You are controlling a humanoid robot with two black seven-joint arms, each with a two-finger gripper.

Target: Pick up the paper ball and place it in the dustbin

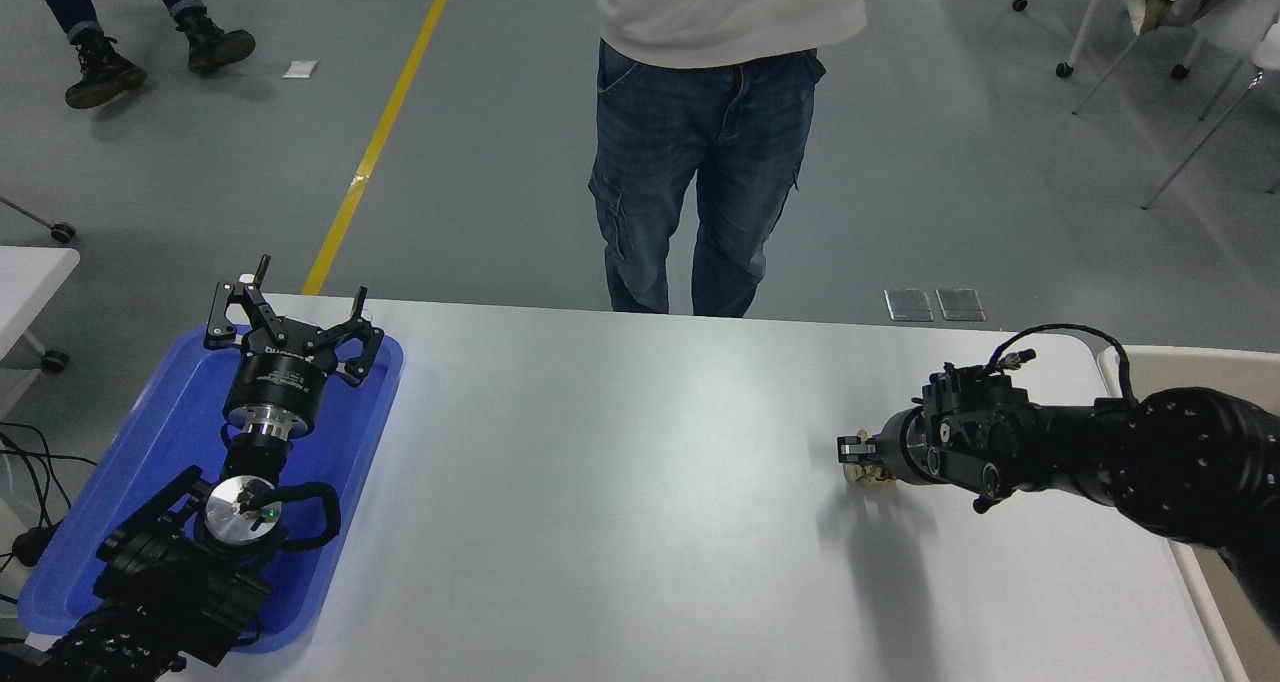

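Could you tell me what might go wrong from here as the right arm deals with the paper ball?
The right gripper hides most of the paper ball, so a poor hold could go unnoticed. The light ball may be nudged across the table. The dustbin sits behind the arm, risking a drop short of it.

The ball (868,474) at right of centre is mostly hidden under the right gripper (858,454). The bin (1180,362) is cut by the right edge, the person (715,112) by the top.
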